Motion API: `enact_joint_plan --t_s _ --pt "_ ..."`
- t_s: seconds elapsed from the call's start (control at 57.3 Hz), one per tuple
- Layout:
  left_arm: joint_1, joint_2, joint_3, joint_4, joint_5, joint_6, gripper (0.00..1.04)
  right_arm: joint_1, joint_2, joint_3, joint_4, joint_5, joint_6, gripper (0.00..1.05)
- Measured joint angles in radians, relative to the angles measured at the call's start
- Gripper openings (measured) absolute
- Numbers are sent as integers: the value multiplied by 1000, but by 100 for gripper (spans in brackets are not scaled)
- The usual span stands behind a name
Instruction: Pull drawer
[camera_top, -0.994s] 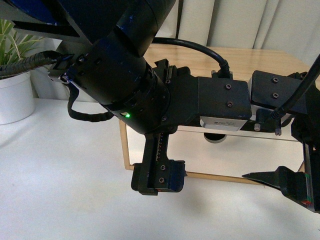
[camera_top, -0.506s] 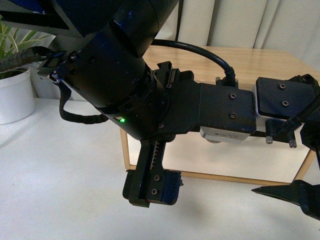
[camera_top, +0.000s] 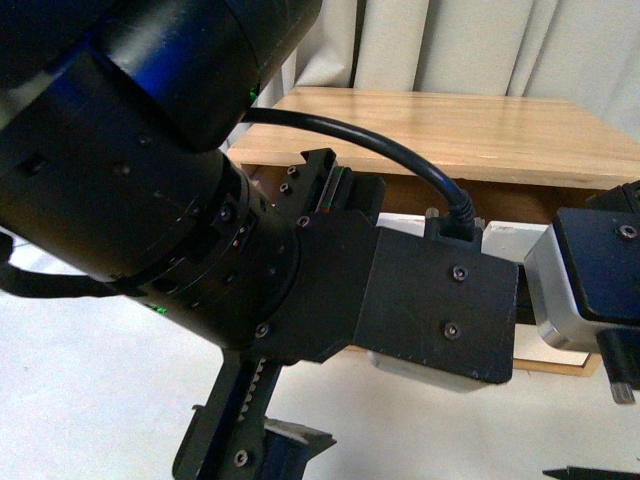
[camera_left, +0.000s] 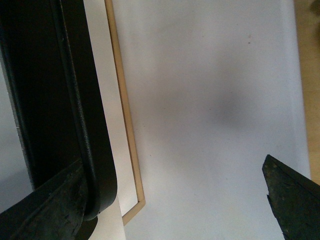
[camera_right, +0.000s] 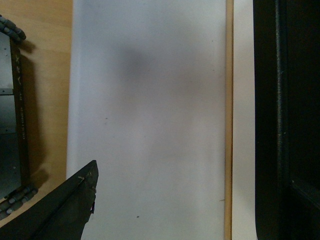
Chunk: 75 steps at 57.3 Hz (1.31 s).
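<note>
The cabinet with its wooden top stands at the back of the front view, and only a sliver of its white front shows. The drawer's black bar handle and notch are hidden behind my left arm. My left gripper is open over the white table, beside the cabinet's wood frame corner. My right gripper is open too, over white surface beside a wood edge strip. A broad black shape borders each wrist view; I cannot tell what it is.
My right wrist's silver and black housing sits at the right edge of the front view. Pale curtains hang behind the cabinet. A cable chain on a wooden surface shows at one side of the right wrist view.
My left arm has swung closer to the front camera and now fills most of it, hiding the plant pot and the cabinet front. The right gripper has dropped almost out of the bottom edge.
</note>
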Motion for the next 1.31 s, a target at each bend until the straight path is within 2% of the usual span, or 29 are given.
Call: enact_joint_plan --t_s 0.366,0.541,0.785,0.924,1.029,1.116,1.308 --pt "-12 -77 -95 79 36 13 99 9 -49 -59 27 -15 -19 96" --pt "-8 -114 -148 172 101 -26 99 -10 -79 -112 129 -25 18 96" --pt "29 -240 -219 375 216 -180 98 -76 -193 -184 272 -132 143 96" --pt "66 -331 -284 516 252 -344 98 -127 -291 -240 367 -196 248 96" --pt "107 -415 -381 676 168 -498 98 -187 -396 -320 533 -189 377 96" --pt "154 -490 -460 792 107 -698 98 -256 -497 -394 669 -152 521 96" --pt "252 -641 -595 790 -100 -1017 98 -398 -700 -497 738 -84 764 96"
